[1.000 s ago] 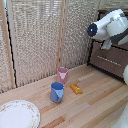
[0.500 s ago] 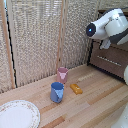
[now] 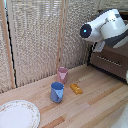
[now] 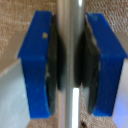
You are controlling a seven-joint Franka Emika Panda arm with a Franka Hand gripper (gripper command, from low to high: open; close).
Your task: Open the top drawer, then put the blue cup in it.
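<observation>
The arm is showing as a bulky white shell with rounded, glossy housings and dark grey bands where the segments meet. One rounded end cap is wearing a black face with a small blue light glowing in its middle. The gripper is showing two bright blue blocky fingers, each lined with a dark, worn rubber pad

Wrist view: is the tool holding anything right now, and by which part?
Yes. The tool is shut on the silver bar handle of the top drawer, its pads clamped on the bar.
</observation>
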